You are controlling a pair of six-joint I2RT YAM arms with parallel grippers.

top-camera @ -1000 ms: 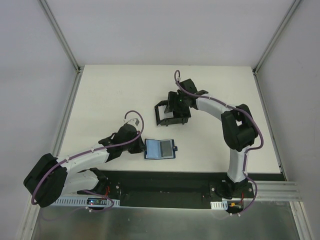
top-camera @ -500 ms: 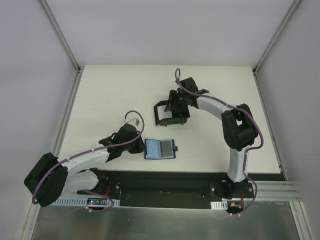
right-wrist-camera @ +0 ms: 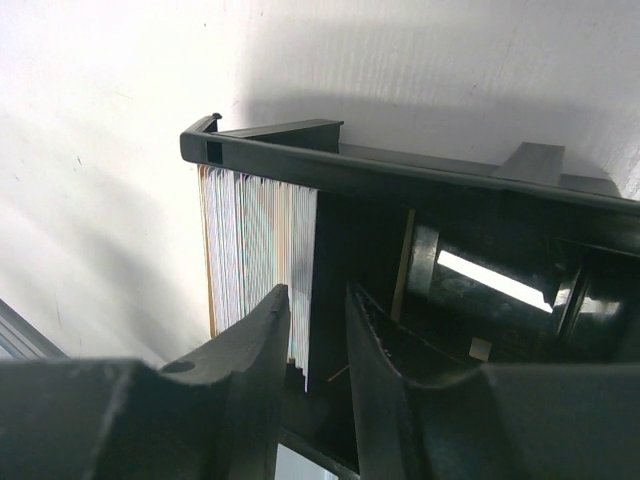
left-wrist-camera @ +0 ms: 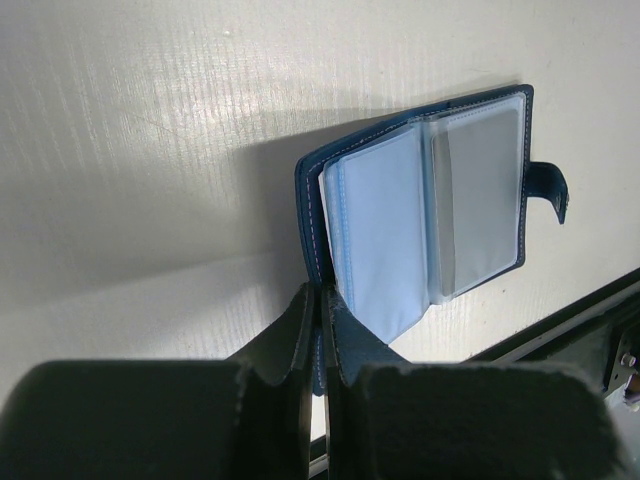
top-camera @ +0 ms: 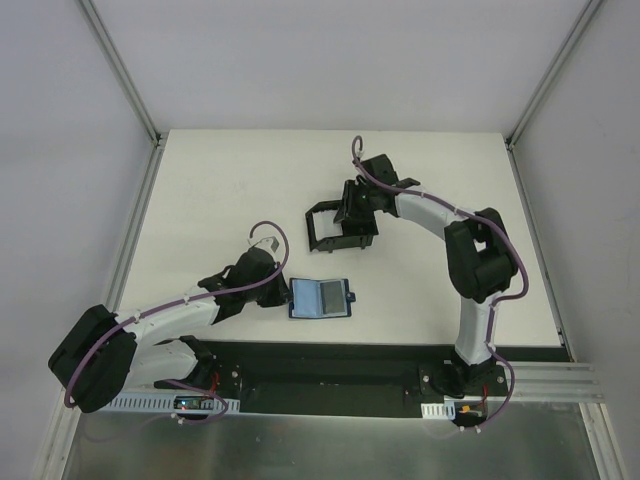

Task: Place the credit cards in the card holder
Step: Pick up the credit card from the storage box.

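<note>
The left hand [left-wrist-camera: 320,300] pinches the open dark blue folding wallet [left-wrist-camera: 420,220] by the desk's [top-camera: 230,180] near edge, while the right hand [right-wrist-camera: 318,310], narrowly open astride the packed thin white cards [right-wrist-camera: 255,240] in the black plastic box [right-wrist-camera: 400,170], may grab several.

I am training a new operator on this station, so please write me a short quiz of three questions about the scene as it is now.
1. True or false: the card holder lies closed.
2. What does the left gripper pinch? A: the card holder's cover. B: a loose card. C: nothing.
3. Where do the credit cards stand?
Key: 1 false, it lies open. 2 A. 3 On edge in the black box.
</note>
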